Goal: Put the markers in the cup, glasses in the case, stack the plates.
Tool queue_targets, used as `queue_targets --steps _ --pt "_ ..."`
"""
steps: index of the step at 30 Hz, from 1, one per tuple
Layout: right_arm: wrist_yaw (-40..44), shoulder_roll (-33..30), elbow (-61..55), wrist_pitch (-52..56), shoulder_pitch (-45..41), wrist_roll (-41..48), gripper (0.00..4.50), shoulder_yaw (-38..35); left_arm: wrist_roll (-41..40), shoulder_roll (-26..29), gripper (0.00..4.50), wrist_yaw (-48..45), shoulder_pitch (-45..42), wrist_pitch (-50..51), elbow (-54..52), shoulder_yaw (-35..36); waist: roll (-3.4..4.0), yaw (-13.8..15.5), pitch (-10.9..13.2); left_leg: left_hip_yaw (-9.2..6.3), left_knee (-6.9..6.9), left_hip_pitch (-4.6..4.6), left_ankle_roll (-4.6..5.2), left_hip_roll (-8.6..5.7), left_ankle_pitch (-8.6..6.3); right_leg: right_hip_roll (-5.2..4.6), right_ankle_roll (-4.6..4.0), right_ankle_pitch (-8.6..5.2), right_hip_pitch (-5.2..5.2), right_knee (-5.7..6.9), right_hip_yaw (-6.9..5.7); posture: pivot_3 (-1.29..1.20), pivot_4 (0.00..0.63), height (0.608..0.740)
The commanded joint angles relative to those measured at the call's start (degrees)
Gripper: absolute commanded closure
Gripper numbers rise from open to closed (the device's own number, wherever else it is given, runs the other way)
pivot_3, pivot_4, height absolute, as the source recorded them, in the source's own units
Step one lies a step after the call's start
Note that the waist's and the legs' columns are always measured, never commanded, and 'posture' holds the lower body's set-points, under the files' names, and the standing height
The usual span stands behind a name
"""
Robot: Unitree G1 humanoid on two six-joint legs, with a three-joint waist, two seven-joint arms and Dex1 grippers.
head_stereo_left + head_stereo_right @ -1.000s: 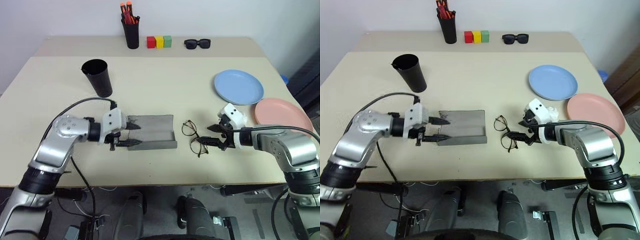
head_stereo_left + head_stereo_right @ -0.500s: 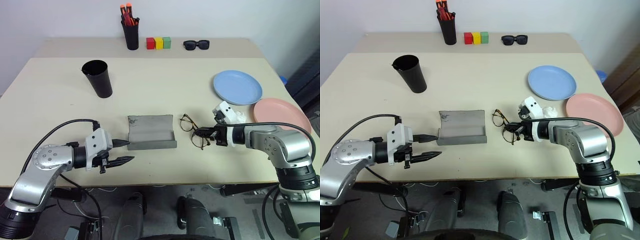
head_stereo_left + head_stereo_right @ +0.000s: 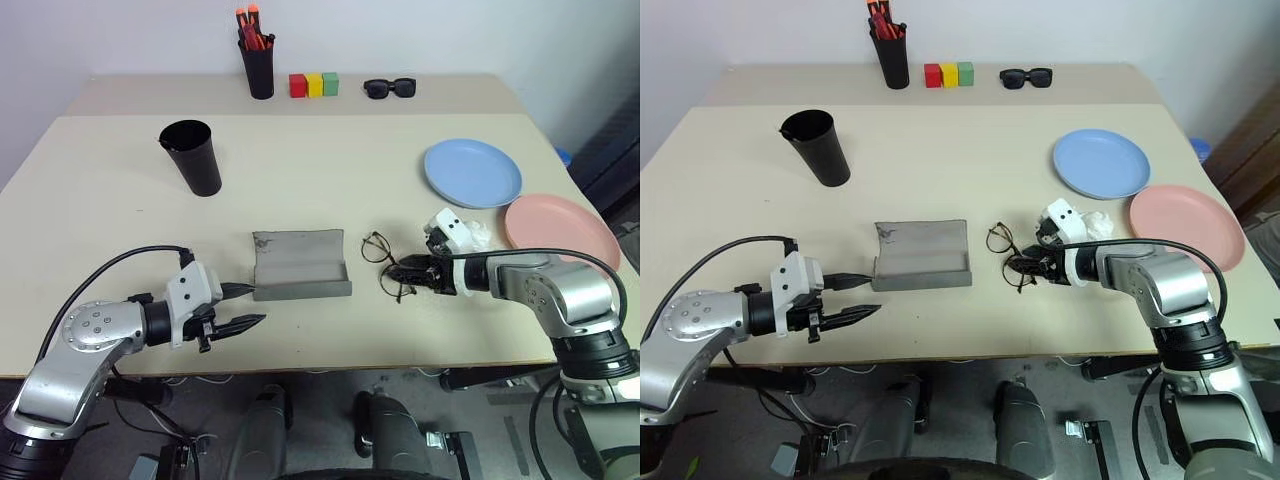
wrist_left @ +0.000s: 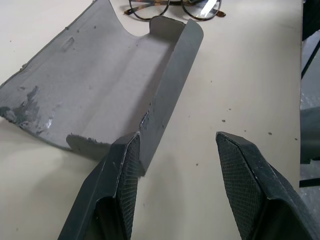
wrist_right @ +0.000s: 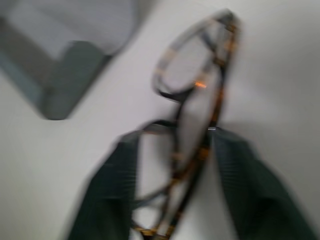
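The grey case lies open at the table's middle, lid flat. My left gripper hovers open and empty just near-left of it; its fingers point along the case's front wall. The wire-frame glasses rest right of the case. My right gripper is open, with one finger on each side of the glasses. The black cup stands upright at the far left. The blue plate and pink plate lie side by side at the right. The markers are in view at the far edge.
Along the far edge stand a narrow black cup with orange-capped markers, three coloured blocks and black sunglasses. Bare tabletop stretches between the cup and the plates.
My left gripper pulled back out of the case toward the near edge. The right gripper reached onto the glasses, closed briefly, and now has its fingers apart around them.
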Motion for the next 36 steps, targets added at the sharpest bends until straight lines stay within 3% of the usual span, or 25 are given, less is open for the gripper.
queue_targets --steps 1,18,21,26,36 --pt "-0.10 -0.09 -0.40 -0.30 -2.02 -0.02 1.15 -1.23 -1.07 -0.37 2.05 0.71 0.01 0.00 -2.79 -0.23 0.00 -0.02 0.00 0.00 -0.02 0.00 0.00 0.00 0.00 0.00 -0.01 0.00 0.00 0.00 0.00 0.00 0.150 0.740" --pt "0.29 0.74 1.87 2.83 -5.56 1.06 1.15 -1.03 -1.01 -1.45 2.05 2.82 0.41 0.20 -4.06 -1.95 0.01 0.02 0.01 0.02 -0.01 -0.02 0.01 0.00 0.00 0.00 0.00 0.00 -0.01 0.00 0.00 0.00 0.150 0.740" --pt "0.39 0.63 1.79 3.08 -5.52 0.76 1.91 -0.40 -1.06 -1.44 2.05 3.05 0.49 0.21 -4.10 -2.00 0.02 0.01 0.01 0.02 -0.01 -0.02 0.01 0.00 0.00 0.00 -0.01 0.00 -0.01 0.00 0.00 0.00 0.150 0.740" --pt "0.42 0.69 1.55 3.37 -5.58 0.78 4.46 -0.33 -1.16 -1.36 2.05 3.26 0.77 0.22 -4.08 -1.93 0.03 0.01 0.01 0.02 -0.01 -0.02 0.01 0.00 0.01 0.00 0.00 0.00 -0.01 0.00 0.00 0.00 0.150 0.740" --pt "3.10 -0.86 -7.17 0.20 -10.22 0.88 4.46 2.44 -2.72 -3.10 2.05 7.54 5.41 1.43 -3.26 4.67 0.08 -0.12 0.03 0.02 -0.02 -0.04 0.00 0.03 0.00 0.01 0.00 0.00 -0.08 0.02 0.00 0.00 0.150 0.740"
